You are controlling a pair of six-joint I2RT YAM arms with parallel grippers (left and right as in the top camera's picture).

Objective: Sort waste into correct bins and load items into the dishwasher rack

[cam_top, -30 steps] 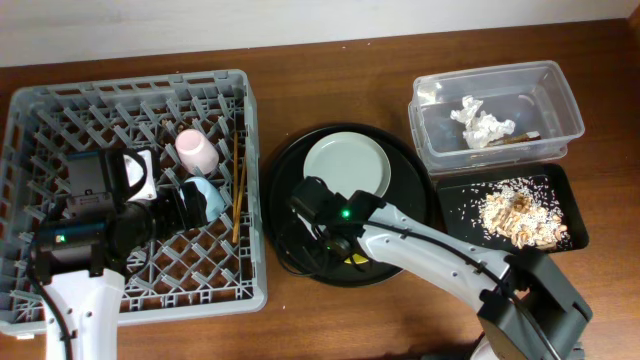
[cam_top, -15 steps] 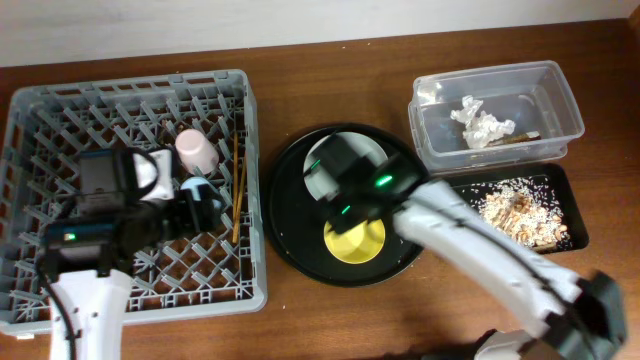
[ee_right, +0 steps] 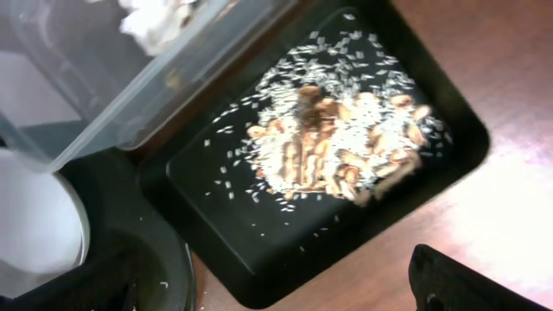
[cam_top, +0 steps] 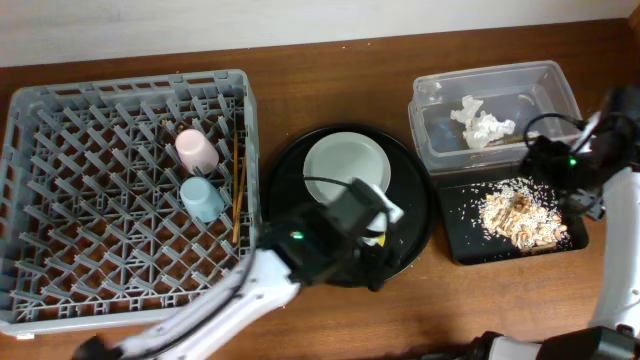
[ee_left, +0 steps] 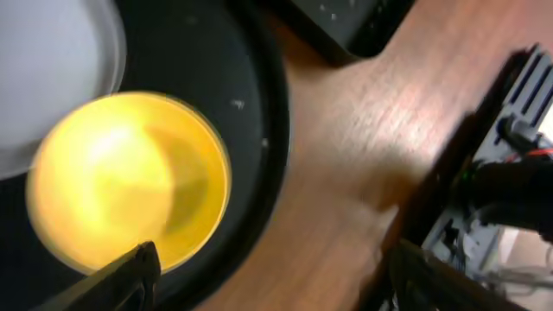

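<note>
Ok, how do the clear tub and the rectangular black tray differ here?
The clear tub is see-through with tall walls; the black tray is opaque and shallow. The tub holds a crumpled white tissue and a brown wrapper; the tray holds beige food scraps. The tub lies farther back on the table than the tray. Both are rectangular with a similar footprint, next to each other beside the round black tray.

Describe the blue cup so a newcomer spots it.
In the large grey dishwasher rack at image left, two small cups sit beside the wooden chopsticks near its right wall. The blue cup is the pale blue one, just below the pink cup.
</note>
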